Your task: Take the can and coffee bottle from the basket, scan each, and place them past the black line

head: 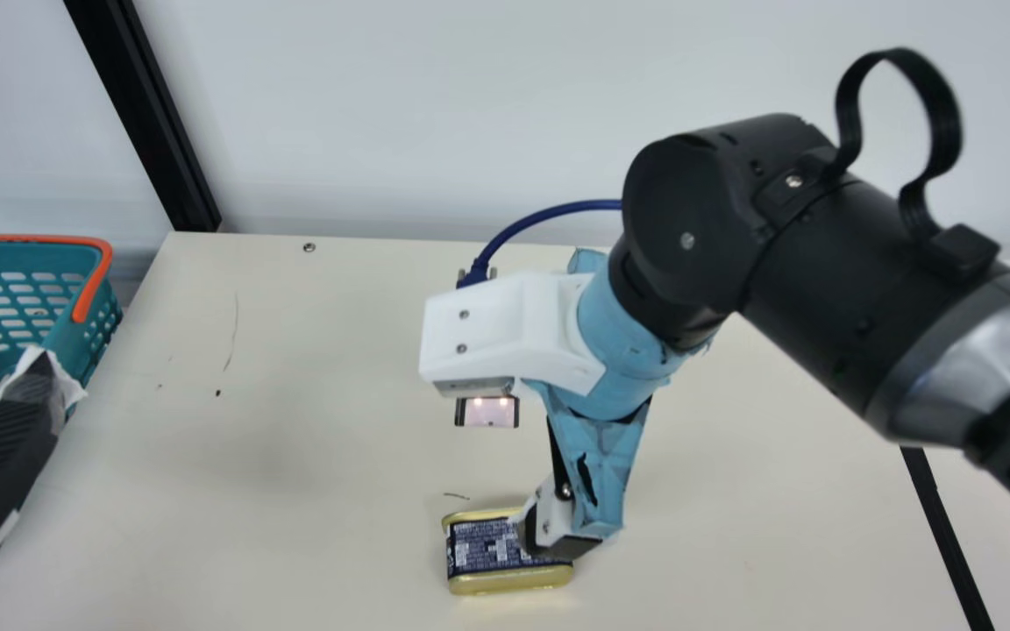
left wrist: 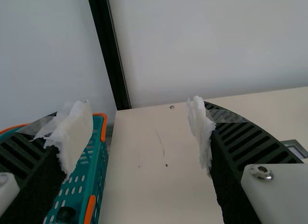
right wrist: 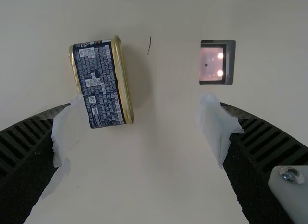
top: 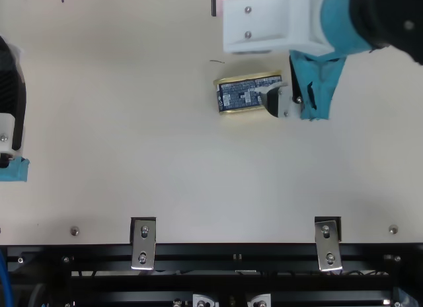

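The right arm (head: 856, 280) leans over the surface (head: 295, 491), jaws spread, the can (right wrist: 98, 84) lying there towards one finger (right wrist: 29, 142); lowering that off-centre (my worry) could pin or tip it. The left jaws stand apart too.

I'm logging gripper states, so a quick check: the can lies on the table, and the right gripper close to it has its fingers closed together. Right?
Not quite: the right gripper has its fingers spread wide apart, as the right wrist view shows. The can does lie on the table, close to that gripper.
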Available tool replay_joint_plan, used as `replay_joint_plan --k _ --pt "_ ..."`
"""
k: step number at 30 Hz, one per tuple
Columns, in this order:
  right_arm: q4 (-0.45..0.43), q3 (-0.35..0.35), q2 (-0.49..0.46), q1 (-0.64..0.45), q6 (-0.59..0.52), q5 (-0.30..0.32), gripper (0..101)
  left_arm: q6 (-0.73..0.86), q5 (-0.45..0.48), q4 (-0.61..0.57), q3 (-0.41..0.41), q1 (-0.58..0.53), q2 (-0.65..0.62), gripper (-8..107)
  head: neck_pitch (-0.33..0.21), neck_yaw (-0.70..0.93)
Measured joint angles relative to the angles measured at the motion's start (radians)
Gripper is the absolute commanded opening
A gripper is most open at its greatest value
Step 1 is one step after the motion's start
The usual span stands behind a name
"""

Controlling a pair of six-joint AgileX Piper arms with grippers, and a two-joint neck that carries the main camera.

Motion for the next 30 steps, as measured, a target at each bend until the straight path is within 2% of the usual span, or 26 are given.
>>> replay_joint_plan --k 15,26,30 --pt "-0.045 0.037 0.014 0.079 0.069 0.002 101 0.000 0.000 0.000 0.000 0.000 0.000 90 0.000 0.000" --pt "-0.053 0.035 0.016 0.088 0.080 0.001 101 0.000 0.000 0.000 0.000 0.000 0.000 90 0.000 0.000" --pt "-0.068 0.058 0.023 0.099 0.094 -0.011 101 0.000 0.000 0.000 0.000 0.000 0.000 90 0.000 0.000"
